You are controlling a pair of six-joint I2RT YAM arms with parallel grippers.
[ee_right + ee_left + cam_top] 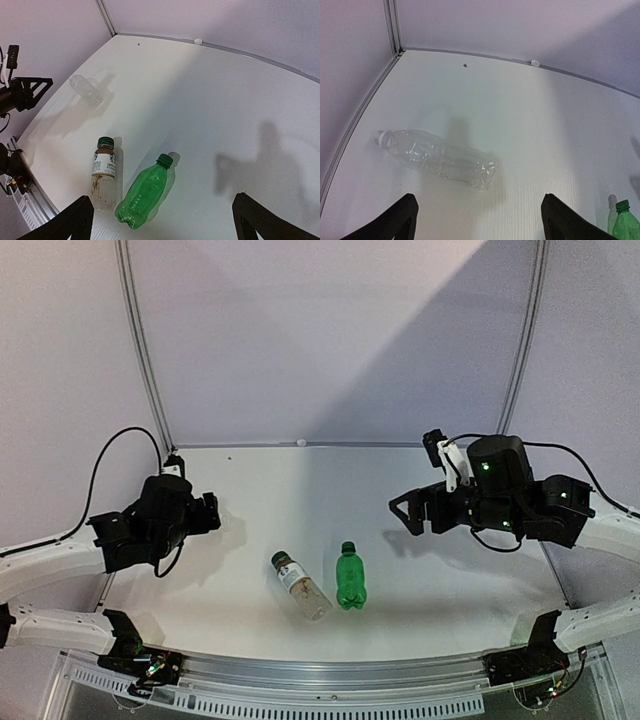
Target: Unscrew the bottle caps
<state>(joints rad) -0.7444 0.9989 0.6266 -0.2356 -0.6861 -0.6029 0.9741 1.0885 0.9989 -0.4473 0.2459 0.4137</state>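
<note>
- Three lie flat on the worktop [210,100]: clear bottle [437,160], labelled bottle [103,172], green bottle [142,192]; probably light, thin, crushable.
- Best grasp: body steadied, cap [105,142] pinched.
- Both released, empty: left pincer [479,200], right pincer [162,200].

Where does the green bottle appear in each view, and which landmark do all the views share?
Top external: green bottle at near centre, just right of the labelled bottle.
Left wrist: green bottle in the bottom right corner, only its capped top in frame.
Right wrist: green bottle at lower centre, whole.
Shared landmark: white cap at the table's far edge.
</note>
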